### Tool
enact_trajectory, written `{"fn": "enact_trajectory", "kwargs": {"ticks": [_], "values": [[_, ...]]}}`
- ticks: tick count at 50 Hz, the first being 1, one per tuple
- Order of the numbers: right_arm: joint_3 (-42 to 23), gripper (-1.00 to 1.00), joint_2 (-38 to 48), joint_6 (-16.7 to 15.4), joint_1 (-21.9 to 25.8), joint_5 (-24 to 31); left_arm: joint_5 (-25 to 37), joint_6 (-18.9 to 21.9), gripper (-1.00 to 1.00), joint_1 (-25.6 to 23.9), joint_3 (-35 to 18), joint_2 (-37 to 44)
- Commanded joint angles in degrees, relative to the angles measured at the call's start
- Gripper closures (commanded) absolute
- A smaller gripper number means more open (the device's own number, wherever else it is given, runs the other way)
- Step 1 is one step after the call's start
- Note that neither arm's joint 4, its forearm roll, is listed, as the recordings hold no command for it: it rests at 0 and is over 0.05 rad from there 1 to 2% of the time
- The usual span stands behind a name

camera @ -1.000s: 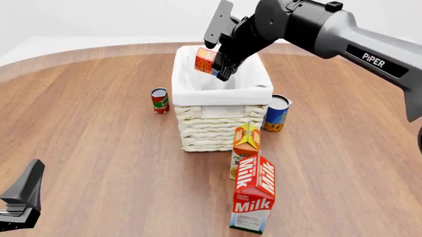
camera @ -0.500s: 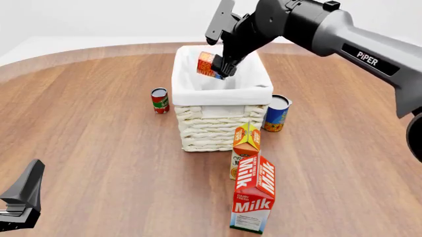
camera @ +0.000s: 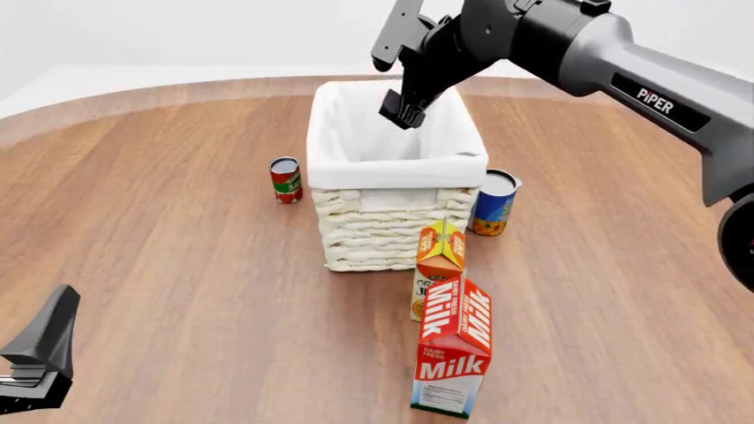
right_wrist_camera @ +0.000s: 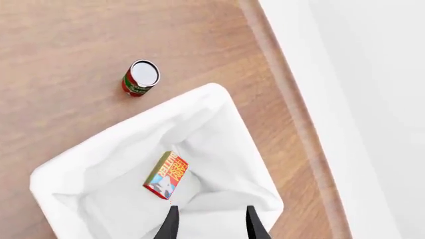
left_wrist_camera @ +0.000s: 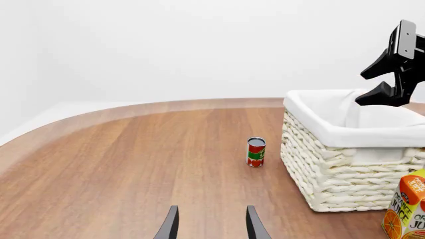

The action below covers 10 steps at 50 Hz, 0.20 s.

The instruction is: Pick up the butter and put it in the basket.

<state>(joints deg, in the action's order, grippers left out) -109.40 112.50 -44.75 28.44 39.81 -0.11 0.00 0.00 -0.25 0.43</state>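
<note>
The small flat red-orange butter box (right_wrist_camera: 166, 175) with yellow lettering and a blue corner lies inside the large cream woven wicker basket (camera: 389, 225), resting on the white cloth liner (right_wrist_camera: 219, 149) at the bottom; it shows only in the right wrist view, since the basket's wall hides it from the front. The right tool (camera: 402, 69) hangs above the basket's far half, its two dark fingers (right_wrist_camera: 171, 225) apart and holding nothing, with the butter box below and just ahead of them. The left tool (left_wrist_camera: 211, 226) sits low near the front left edge of the round wooden surface (camera: 165, 256), well apart from everything else, its fingers likewise apart and empty. A small red and green can (camera: 285, 179) stands upright on the surface just to the left of the basket, and a blue and orange can (camera: 493, 202) stands just beside the basket's right front corner. In front of the basket stands an orange-yellow juice carton (camera: 440, 256), close against the wicker wall, and nearer still to the camera stands a tall red-and-white milk carton (camera: 453, 349), upright, overlapping the juice carton in the front view.
</note>
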Motion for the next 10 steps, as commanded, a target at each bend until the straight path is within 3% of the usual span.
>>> {"fn": "enact_trajectory", "kwargs": {"ticks": [1,10], "values": [[0.3,-1.00,0.0,0.1,0.0,-0.5,0.0,0.0,-1.00,0.0,0.0,0.0],[3.0,-1.00,-1.7,2.0,0.7,-3.2,0.0,0.0,-1.00,0.0,0.0,0.0]]}}
